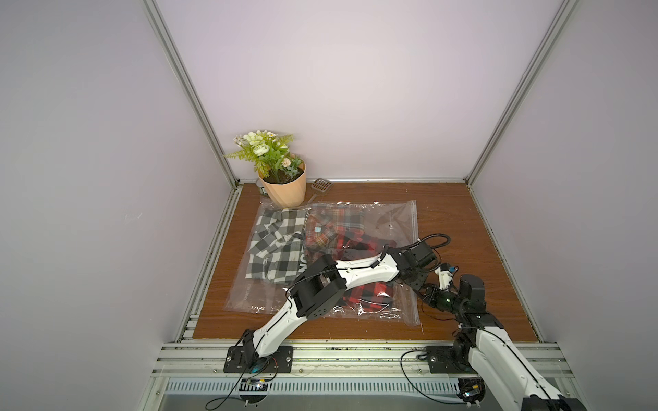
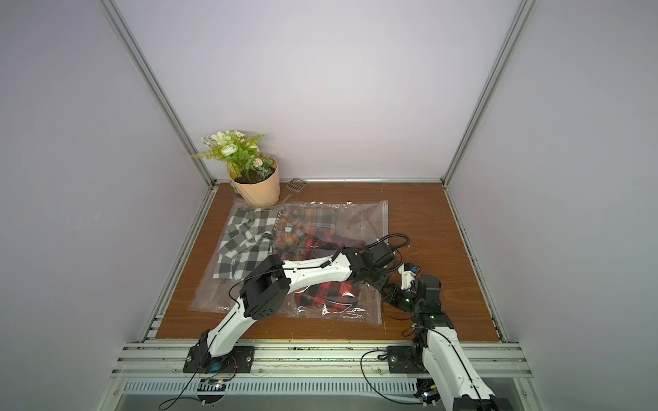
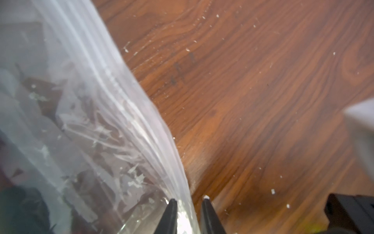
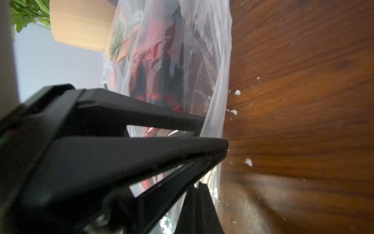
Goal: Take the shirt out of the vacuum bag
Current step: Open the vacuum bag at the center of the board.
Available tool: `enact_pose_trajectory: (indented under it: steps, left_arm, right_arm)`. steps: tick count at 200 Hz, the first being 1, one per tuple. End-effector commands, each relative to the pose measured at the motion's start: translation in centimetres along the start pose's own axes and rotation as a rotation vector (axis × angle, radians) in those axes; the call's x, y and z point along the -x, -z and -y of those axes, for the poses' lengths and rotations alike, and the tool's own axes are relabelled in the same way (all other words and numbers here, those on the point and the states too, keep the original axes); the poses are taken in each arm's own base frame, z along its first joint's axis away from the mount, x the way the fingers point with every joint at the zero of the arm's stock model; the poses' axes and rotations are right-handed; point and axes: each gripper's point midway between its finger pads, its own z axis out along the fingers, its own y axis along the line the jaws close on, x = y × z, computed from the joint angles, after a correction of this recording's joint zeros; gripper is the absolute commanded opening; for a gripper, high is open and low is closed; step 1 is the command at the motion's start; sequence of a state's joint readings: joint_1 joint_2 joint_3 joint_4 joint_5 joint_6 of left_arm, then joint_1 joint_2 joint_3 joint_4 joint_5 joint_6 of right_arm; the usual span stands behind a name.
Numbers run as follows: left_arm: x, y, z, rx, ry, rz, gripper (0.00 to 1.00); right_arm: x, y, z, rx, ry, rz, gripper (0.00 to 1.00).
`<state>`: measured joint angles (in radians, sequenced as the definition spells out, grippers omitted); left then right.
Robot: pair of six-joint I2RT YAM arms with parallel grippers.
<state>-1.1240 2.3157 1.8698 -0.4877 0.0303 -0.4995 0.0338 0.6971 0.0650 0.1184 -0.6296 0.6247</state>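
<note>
Clear crinkly plastic vacuum bag [image 1: 388, 217]: I judge it light, limp, slippery.
Best hold: its stiffer zip strip [image 3: 121, 95]; my left gripper [image 3: 188, 199] straddles it, jaws slightly apart; my right gripper [image 4: 199, 189] is closed.

From where I stand, the left arm [image 1: 356, 275] leans from its base at the near edge and slants across toward the robot's right. Its elbow is raised, the forearm nearly level and the wrist bent steeply downward. The left gripper [image 3: 189, 202] points down, its fingers [image 3: 172, 214] a narrow gap apart, with the zip edge of the vacuum bag [image 3: 129, 105] running between them. The right arm [image 1: 498, 352] rises a short way from its own base, wrist turned inward. The right gripper [image 4: 199, 189] sits low, just beside the left one, its fingers pressed together on that same bag edge.
</note>
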Motion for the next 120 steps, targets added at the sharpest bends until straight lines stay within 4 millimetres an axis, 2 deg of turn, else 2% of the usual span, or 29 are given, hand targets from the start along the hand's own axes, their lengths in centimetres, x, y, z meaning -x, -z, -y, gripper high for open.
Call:
enact_pose_trajectory:
  steps: [1,44,120]
  left_arm:
    - [-1.3,0.7,-1.6,0.078,-0.012,-0.027,0.21]
    - [-1.5,2.0,-3.3,0.112,0.012,-0.008,0.21]
    - [-2.2,1.8,-4.1,0.108,0.028,0.0,0.06]
  right_arm:
    - [1.6,0.1,-1.4,0.015,0.06,0.024,0.0]
    - [1.5,0.1,-0.8,-0.012,0.06,0.024,0.0]
    - [1.6,0.2,-0.7,-0.027,0.057,0.024,0.0]
